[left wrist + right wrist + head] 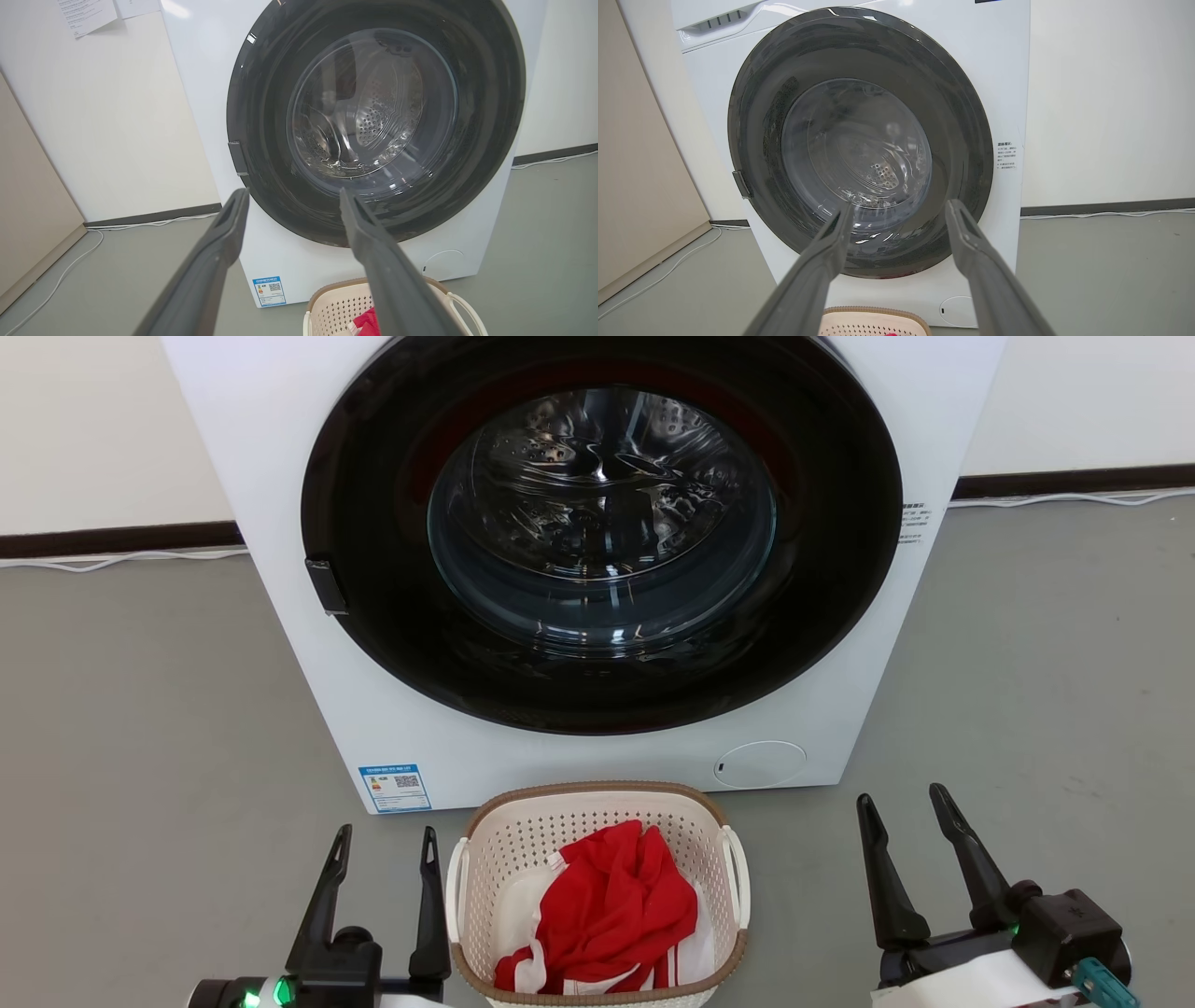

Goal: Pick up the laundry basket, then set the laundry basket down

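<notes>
Presently laundry basket (523, 840) sat on floor (140, 756), washer (308, 691) just behind. Left gripper (387, 831) just beside basket, right gripper (900, 793) farther off; both jaws parted, empty. Judged light, stiff plastic; grasp by side handles (456, 887).

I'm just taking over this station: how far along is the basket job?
Nothing looks done yet: the laundry basket stands on the floor before the washer, red garment inside. In hand: both grippers open, the left gripper close beside it, the right gripper farther off, neither holding it. Still to do: grasp, lift, set down.
</notes>
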Robot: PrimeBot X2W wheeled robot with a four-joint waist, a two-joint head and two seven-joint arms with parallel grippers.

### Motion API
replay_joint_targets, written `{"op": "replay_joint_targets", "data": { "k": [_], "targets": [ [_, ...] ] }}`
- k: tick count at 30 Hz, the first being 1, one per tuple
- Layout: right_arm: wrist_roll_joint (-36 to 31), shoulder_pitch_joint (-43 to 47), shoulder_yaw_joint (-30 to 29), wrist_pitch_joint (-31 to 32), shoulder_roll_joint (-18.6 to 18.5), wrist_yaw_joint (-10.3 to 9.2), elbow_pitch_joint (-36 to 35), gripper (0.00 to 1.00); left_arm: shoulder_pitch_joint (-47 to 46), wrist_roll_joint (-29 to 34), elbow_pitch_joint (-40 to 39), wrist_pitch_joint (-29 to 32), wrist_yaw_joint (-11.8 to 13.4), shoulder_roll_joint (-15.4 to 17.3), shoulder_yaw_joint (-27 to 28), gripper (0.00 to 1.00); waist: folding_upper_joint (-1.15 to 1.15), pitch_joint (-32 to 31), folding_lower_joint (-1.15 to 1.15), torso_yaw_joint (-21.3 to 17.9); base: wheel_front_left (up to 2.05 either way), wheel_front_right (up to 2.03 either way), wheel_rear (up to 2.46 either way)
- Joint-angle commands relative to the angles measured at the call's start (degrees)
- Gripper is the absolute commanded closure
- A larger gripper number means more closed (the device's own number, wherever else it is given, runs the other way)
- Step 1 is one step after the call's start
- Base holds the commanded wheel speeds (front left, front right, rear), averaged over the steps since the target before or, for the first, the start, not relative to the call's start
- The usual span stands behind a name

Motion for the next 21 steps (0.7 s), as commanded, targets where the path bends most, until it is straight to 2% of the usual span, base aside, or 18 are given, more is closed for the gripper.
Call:
{"op": "replay_joint_targets", "data": {
  "k": [1, 13, 21],
  "targets": [
    [-0.5, -1.0, 1.3, -0.7, -0.5, 0.41, -1.8, 0.0, -1.1, 0.4, -1.1, -0.4, -0.2, -0.2, 2.1, 0.0, 0.0, 0.0, 0.0, 0.0, 0.0, 0.0, 0.0],
    [0.3, -1.0, 0.8, -0.7, -0.5, 0.41, -1.8, 0.0, -1.1, 0.7, -1.0, -0.4, -1.0, -0.9, 3.2, 0.0, 0.0, 1.0, 0.0, 0.0, 0.0, 0.0, 0.0],
    [0.6, -3.8, 0.3, -0.7, -0.5, 0.41, -1.0, 0.0, -4.0, -0.1, -0.6, -0.4, -2.1, -1.7, 4.0, 0.0, 0.0, 6.0, 0.0, 0.5, 0.0, 0.0, 0.0]
  ]
}}
